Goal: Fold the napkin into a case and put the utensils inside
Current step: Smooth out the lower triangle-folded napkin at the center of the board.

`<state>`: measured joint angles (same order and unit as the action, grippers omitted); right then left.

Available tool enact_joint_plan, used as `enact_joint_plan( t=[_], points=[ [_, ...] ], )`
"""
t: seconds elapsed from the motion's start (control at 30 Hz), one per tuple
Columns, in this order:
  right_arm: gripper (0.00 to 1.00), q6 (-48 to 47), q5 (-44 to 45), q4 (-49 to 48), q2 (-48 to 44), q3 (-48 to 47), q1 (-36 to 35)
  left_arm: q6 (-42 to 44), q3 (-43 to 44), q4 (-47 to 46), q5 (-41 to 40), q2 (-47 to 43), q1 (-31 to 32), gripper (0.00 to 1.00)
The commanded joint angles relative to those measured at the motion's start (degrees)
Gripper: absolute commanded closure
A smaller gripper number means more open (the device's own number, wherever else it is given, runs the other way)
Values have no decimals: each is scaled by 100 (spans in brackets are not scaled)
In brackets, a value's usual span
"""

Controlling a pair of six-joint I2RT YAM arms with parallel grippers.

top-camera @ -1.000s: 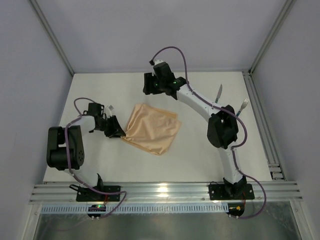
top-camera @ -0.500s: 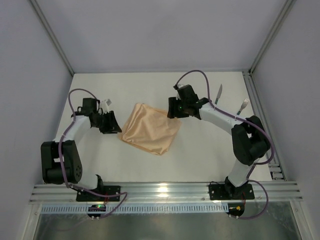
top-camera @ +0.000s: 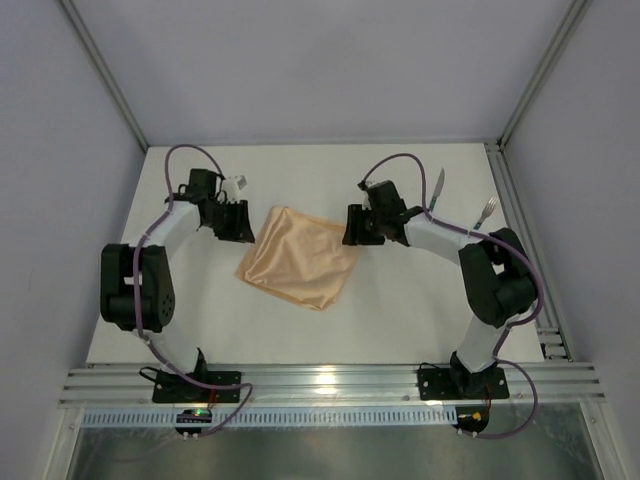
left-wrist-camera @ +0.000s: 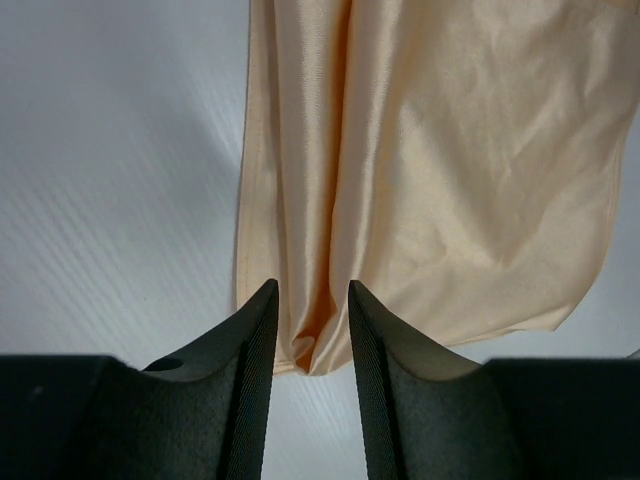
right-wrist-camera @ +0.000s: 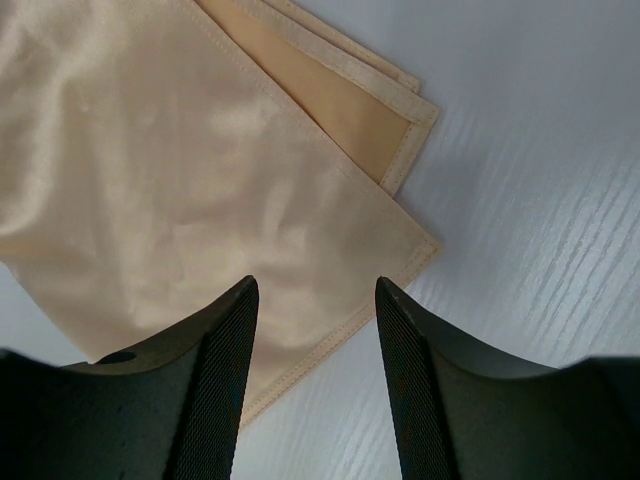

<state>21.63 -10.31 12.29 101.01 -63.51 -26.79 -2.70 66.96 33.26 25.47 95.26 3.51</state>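
the left gripper (left-wrist-camera: 310, 320) hovers near a bunched corner of the napkin (top-camera: 300, 258) mid-desk, holding nothing. the right gripper (right-wrist-camera: 312, 330), jaws apart and empty, should close squarely on the layered edge below it.

A flat white worktop (top-camera: 300, 330) with a faint wood-grain texture fills the enclosure. Plain pale grey panel walls (top-camera: 320, 70) close in behind and on both sides, framed by silver aluminium corner posts (top-camera: 100, 70). A ribbed aluminium rail (top-camera: 330, 382) crosses the near edge. Light looks soft and even, perhaps from overhead.
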Motion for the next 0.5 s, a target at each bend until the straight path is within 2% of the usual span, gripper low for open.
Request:
enact_joint_plan(
  t=[0.0, 0.2, 0.4, 0.47],
  points=[
    [46, 78, -51, -403, 85, 119, -2, 147, 256, 76, -51, 413, 237, 63],
    [45, 87, 11, -394, 305, 189, 24, 147, 528, -188, -210, 835, 458, 54],
    [46, 70, 187, -403, 375, 347, 33, 76, 608, -346, -130, 950, 546, 52],
    [50, 35, 126, -403, 489, 330, 24, 85, 625, -390, -165, 985, 581, 52]
  ],
)
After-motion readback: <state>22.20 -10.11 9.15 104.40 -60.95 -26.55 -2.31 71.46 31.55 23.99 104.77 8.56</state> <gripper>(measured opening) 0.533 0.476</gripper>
